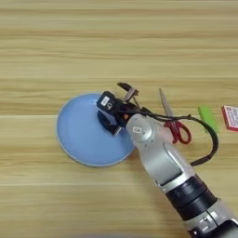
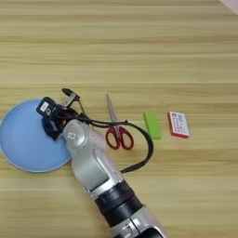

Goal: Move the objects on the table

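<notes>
Gripper (image 1: 117,108) hovered at the blue plate's (image 1: 79,139) right rim, fingers apart; whether anything sat between them I couldn't tell. Scissors (image 1: 173,122) and green block (image 1: 207,118) lay nearby, seemingly awaiting their turn.

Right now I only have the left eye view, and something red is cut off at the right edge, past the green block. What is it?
Observer: A small red and white box. The right eye view shows it whole, lying flat just right of the green block with a gap between them.
Operator: Does the wood carry on to the right of it?
Observer: Yes, the table runs on to that view's right edge. Only at the far top right corner does a pale patch cut in where the wood ends.
</notes>
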